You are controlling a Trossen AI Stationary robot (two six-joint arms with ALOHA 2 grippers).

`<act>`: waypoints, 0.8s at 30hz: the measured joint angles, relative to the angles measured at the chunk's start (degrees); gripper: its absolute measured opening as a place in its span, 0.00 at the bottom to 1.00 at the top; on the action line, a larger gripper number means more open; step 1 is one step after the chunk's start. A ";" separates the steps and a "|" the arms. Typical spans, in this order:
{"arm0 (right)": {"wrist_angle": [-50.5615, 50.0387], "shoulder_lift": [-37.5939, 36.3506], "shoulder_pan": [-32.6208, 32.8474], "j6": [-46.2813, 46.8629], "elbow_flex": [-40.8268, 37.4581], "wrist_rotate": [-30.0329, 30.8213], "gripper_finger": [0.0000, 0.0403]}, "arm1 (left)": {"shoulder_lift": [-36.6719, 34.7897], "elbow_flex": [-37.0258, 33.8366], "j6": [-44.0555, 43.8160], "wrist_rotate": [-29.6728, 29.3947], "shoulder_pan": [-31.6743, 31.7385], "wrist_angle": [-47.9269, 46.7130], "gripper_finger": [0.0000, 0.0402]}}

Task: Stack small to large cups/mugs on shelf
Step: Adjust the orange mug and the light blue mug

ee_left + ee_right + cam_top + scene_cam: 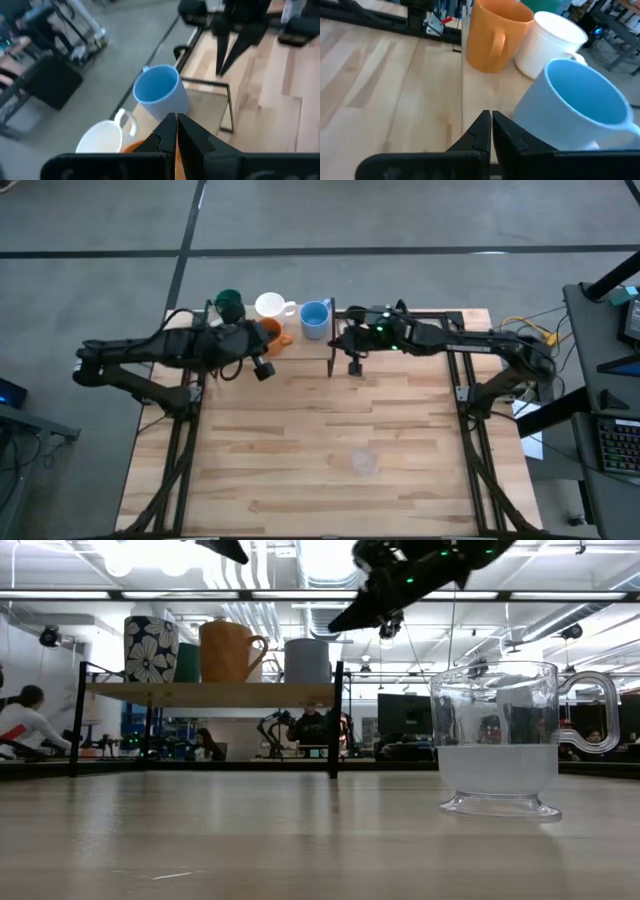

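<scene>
Wood table (pixel 330 430) (butcher-block); lab behind

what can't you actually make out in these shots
- Dark green cup: high view, partly covered by the left arm.
- Orange mug: high view, partly under the left gripper.
- Clear cup: high view, only a faint smudge.
- Shiny silver-grey cup: not identifiable in any view.

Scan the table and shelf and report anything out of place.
One thing stands out: the clear cup sits alone on the big tabletop, far from the shelf, where the dark green cup, white mug, orange mug and light blue cup stand upright in a row. Nothing looks spilled or damaged.
</scene>
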 joint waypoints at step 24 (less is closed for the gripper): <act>-2.29 13.34 -2.57 -2.85 12.37 2.19 0.02 | -14.88 -17.43 11.45 0.22 0.00 21.38 0.00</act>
